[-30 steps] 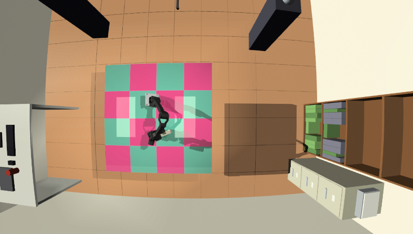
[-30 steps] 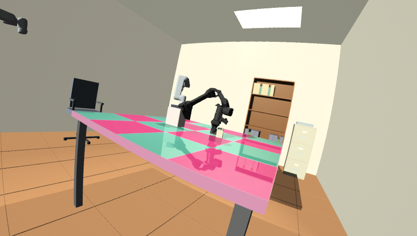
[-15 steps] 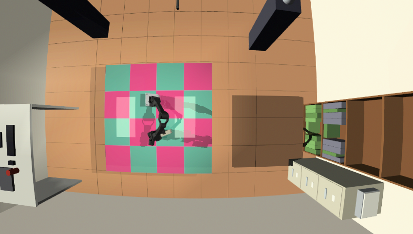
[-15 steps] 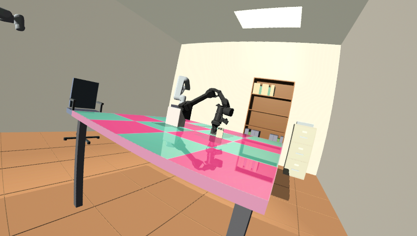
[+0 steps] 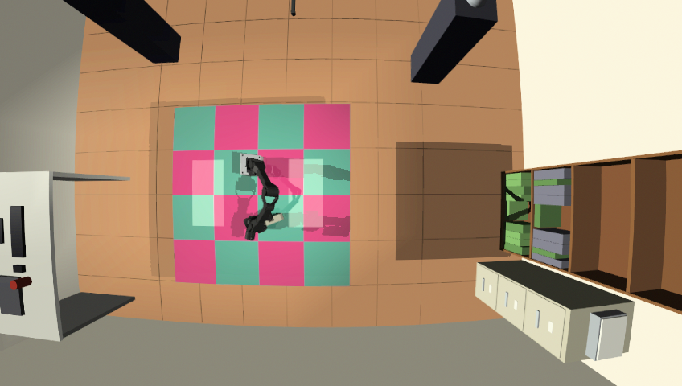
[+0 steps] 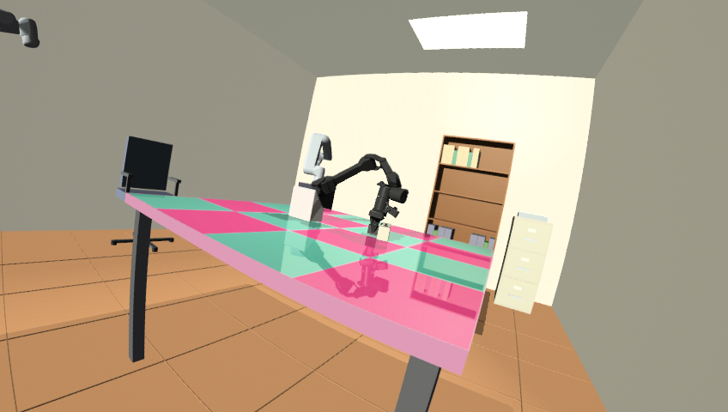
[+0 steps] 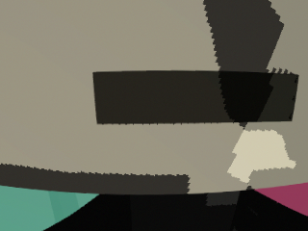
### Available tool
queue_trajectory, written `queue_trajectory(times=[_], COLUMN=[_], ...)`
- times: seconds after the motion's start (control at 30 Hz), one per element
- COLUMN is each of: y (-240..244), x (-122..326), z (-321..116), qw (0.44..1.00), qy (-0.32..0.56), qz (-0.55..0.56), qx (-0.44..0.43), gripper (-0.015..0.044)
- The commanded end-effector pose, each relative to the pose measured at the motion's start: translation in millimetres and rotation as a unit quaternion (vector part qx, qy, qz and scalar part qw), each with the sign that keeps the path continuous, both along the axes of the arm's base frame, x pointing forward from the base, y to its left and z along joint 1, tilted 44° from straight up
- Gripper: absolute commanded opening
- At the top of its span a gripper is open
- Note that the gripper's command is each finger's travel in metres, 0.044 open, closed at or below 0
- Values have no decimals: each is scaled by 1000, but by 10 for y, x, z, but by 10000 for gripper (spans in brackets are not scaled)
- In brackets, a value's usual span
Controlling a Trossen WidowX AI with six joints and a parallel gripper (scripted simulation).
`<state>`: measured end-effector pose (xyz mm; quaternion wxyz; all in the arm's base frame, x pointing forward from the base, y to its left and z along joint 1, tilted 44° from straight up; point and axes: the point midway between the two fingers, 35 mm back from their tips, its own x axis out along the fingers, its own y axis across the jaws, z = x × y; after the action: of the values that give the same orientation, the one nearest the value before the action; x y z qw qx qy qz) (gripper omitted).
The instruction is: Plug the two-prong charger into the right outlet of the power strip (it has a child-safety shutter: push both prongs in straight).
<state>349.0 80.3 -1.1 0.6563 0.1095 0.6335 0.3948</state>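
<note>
Evidently, the tall brown wooden bookcase point(image 5: 646, 215) point(image 6: 474, 170) is partly filled: cream and green upright binders point(image 6: 463, 156) occupy its top shelf, and grey-violet binders point(image 5: 550, 195) point(image 6: 478, 240) stand in a lower one. The cream metal filing cabinet point(image 5: 507, 296) point(image 6: 520, 246) has three closed drawers, their contents hidden; a flat-sided pale grey box point(image 5: 610, 337) point(image 6: 532, 216) sits on top of it. At the pink-and-green checkered table point(image 5: 327, 126) point(image 6: 316, 295) point(image 7: 29, 212), the black parallel-jaw gripper point(image 5: 257, 224) point(image 6: 372, 232) point(image 7: 175, 184) points downward and is closed on something, apparently the two-prong charger, though its body mostly hides the item. The charger's location is therefore at the fingertips, low over the table; its prongs and colour cannot be verified. Just beside the fingers lies a cream, elongated block point(image 5: 273, 219) point(image 6: 384, 233), presumably the power strip, with small dark marks on its upper face. It runs at a slant to the checks. Whether prongs and outlet touch cannot be determined from here. The wrist view shows a broad grey-beige surface crossed by a dark rectangle point(image 7: 159, 97) and jagged shadows.
</note>
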Motion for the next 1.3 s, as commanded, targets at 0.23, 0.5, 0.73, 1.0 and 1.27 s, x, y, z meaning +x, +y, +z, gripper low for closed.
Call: queue_trajectory(times=[0.23,0.5,0.73,1.0,1.27], y=[40,37,33,26,22], x=[65,56,48,47,52], z=[6,4,3,10,19], qw=[1000,1000,1000,1000,1000], qy=[-16,-16,-16,-16,-16], qz=[1,1,1,1,1], qx=[4,4,4,4,4], gripper=[0,0,0,0,0])
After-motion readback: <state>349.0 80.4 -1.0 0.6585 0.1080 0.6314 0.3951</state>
